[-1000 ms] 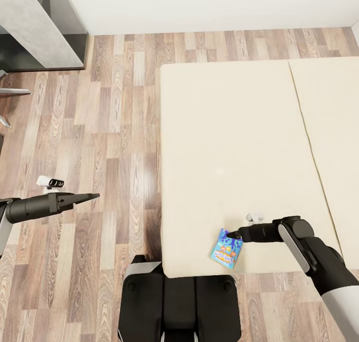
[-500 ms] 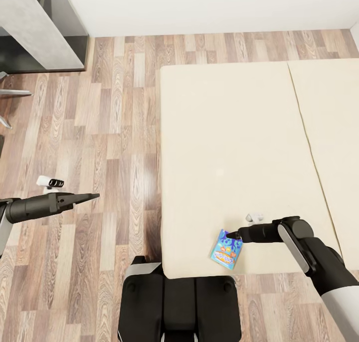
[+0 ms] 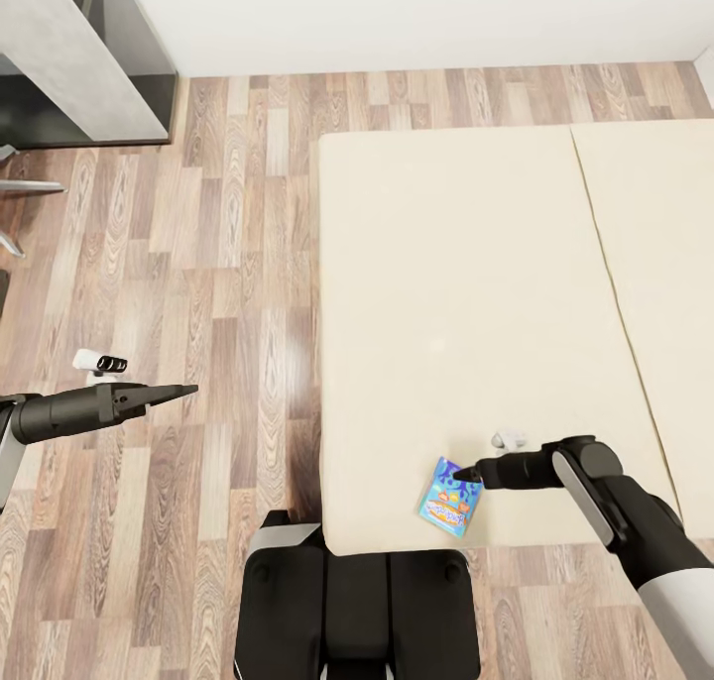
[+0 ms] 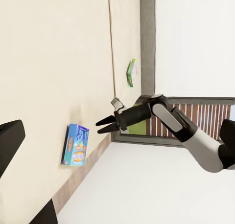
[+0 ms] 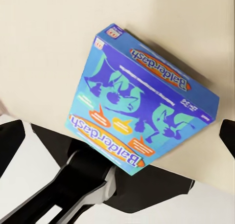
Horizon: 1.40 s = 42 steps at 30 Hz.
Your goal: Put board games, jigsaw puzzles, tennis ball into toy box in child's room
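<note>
Head view | blue board game [image 3: 450,497] at bed [image 3: 466,293] edge | right end effector [image 3: 464,476] above it

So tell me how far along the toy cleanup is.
Nothing looks done yet. In hand: the right tool is open, poised at the blue board game, which lies flat near the bed's edge. The left tool hangs over the floor. Left: a green-and-white board game also lies on the bed; table toys are unseen.

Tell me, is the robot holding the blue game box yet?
No. The right gripper is open and apart from the blue board game lying on the bed. The left gripper holds nothing.
</note>
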{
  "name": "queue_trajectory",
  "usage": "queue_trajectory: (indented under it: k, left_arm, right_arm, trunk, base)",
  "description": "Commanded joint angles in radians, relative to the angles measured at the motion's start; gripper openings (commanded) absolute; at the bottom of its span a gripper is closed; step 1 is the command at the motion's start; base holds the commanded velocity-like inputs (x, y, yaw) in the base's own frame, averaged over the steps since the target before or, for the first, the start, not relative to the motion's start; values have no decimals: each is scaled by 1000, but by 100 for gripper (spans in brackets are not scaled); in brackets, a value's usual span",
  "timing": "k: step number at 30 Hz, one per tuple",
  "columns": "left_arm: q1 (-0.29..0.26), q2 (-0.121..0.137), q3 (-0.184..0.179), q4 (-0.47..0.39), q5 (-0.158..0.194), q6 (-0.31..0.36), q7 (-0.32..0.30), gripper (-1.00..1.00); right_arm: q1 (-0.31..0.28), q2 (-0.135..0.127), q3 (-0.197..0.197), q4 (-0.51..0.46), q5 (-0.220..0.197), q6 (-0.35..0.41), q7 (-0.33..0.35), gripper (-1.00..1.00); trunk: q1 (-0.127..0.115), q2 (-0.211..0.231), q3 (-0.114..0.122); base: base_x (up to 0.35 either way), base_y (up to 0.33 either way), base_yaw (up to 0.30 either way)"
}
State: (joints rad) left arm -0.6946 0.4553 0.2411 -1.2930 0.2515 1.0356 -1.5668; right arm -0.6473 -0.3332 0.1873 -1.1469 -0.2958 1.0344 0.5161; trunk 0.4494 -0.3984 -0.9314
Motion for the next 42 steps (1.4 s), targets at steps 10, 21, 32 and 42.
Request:
queue_trajectory:
  k: [10,21,32,42]
  left_arm:
    - [0,0,0,0,-1,11,-4,100]
    - [0,0,0,0,-2,11,-4,100]
    - [0,0,0,2,-3,11,-4,100]
    - [0,0,-1,3,-3,11,-4,100]
  right_arm:
    - [0,4,2,74,6,-52,1,100]
    - [0,8,4,127,8,-109,1,100]
    - [0,14,11,131,9,-116,-2,100]
    - [-1,25,14,133,10,-117,-5,100]
  trunk:
    - [1,-2,1]
    - [1,-2,1]
    - [1,-2,1]
    - [1,-2,1]
  base:
    - [0,0,0]
    - [0,0,0]
    - [0,0,0]
    - [0,0,0]
